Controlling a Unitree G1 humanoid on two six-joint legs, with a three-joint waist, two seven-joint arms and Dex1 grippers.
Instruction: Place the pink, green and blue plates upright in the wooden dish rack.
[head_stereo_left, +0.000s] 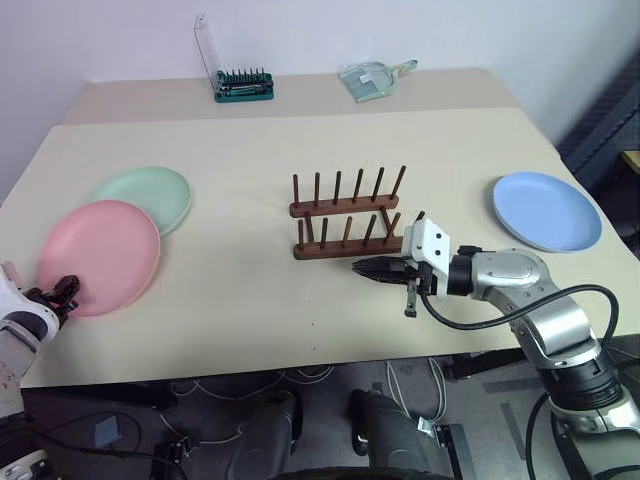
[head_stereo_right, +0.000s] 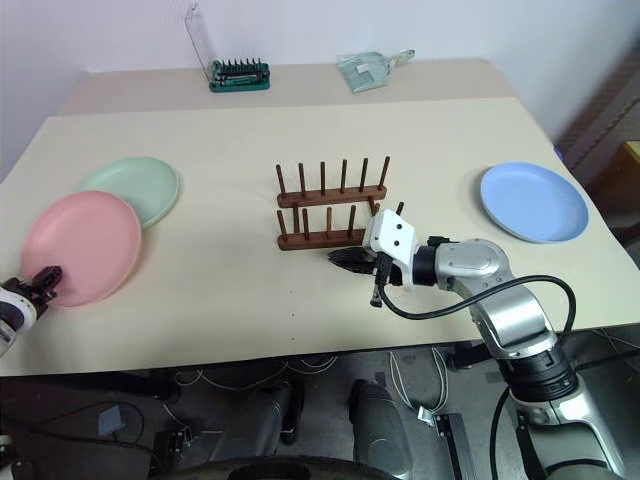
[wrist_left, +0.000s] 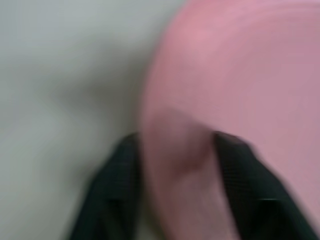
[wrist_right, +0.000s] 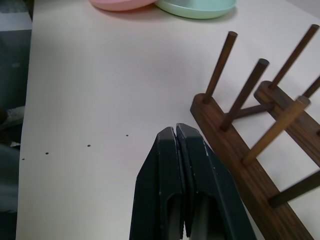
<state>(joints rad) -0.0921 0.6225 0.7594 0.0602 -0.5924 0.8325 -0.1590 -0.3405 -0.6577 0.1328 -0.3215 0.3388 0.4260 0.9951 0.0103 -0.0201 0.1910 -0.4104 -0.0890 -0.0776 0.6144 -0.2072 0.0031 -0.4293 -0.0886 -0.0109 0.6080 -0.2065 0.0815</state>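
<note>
So far, no plate stands in the wooden dish rack (head_stereo_left: 346, 216), whose two rows of upright pegs are all bare at the middle of the tabletop (head_stereo_left: 250, 310). All three plates lie flat: the pink plate (head_stereo_left: 100, 255) near the front left edge, the green plate (head_stereo_left: 148, 196) just behind it and partly tucked under the pink plate's rim, and the blue plate (head_stereo_left: 546, 210) well apart on the right side. At the near edge of the pink plate, the left claw (head_stereo_left: 62, 292) has one black finger (wrist_left: 112, 192) on either side of the rim, as the left wrist view shows; whether it already pinches the rim firmly cannot be told from the blurred picture. Held just in front of the rack's near rail, the right claw (head_stereo_left: 375, 268) points left with its fingers pressed together on nothing. By this evidence the task is at its first step, a grasp on the pink plate; lifting, tilting and slotting it between the pegs remain, as do the green and blue plates entirely. At the far edge lie a screwdriver bit set (head_stereo_left: 243, 85) and a clear plastic packet (head_stereo_left: 371, 78), which play no part.
</note>
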